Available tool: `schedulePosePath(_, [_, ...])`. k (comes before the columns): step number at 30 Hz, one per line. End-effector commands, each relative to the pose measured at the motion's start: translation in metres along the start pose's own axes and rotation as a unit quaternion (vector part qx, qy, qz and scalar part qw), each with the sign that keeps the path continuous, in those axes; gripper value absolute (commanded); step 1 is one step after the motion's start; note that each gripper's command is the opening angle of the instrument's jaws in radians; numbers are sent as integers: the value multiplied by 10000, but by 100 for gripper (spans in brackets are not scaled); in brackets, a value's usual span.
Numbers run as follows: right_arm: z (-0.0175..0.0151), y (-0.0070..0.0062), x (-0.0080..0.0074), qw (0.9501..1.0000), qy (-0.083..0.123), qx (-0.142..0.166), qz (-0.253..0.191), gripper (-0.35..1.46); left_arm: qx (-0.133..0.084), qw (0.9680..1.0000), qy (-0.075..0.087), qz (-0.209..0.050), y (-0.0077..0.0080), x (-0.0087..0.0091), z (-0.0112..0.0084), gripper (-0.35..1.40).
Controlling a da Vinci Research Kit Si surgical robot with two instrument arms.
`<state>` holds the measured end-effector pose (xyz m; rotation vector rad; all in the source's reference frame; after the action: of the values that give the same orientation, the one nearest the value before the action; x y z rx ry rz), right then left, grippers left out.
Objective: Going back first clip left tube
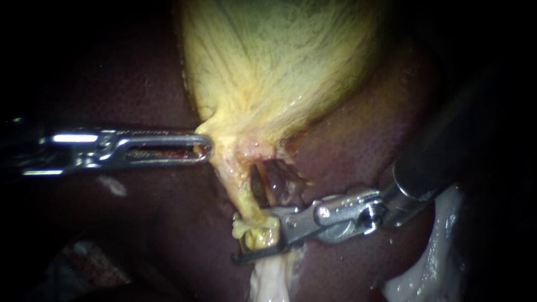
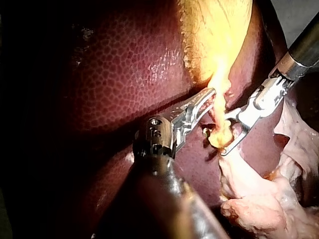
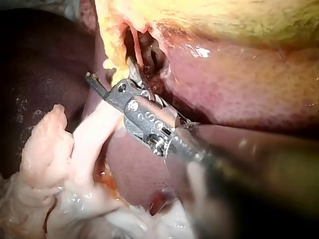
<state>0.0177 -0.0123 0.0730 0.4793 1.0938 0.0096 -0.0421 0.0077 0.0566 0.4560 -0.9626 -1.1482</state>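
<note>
Jaws of my right instrument (image 1: 249, 237) stand open around the left tube (image 1: 236, 190), just above pale tissue beside the liver (image 1: 347, 145); my left instrument (image 1: 205, 148) has its jaws clamped on the gallbladder (image 1: 268, 67) neck.

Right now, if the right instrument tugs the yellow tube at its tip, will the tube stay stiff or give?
Probably floppy: the tube is a thin, soft strand bending from the gallbladder down to the right instrument. Likely slippery, since the liver around it glistens wet. It may tear easily, as ragged edges show beside it.
</note>
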Motion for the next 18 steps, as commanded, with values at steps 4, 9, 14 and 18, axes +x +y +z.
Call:
schedulePosePath(4, [-2,0,1,9999,1,4,-164,60,0,10000,-1,1,-1,0,-1,-35])
schedulePosePath(9, [-10,2,4,9996,3,-5,-288,60,1,10000,0,1,-1,0,-1,-35])
schedulePosePath(14, [-30,0,5,9995,4,-54,-304,60,2,10000,0,2,-1,0,-2,-35])
schedulePosePath(18, [-60,-5,6,9995,2,-144,-284,60,2,10000,1,2,-1,1,-2,-35])
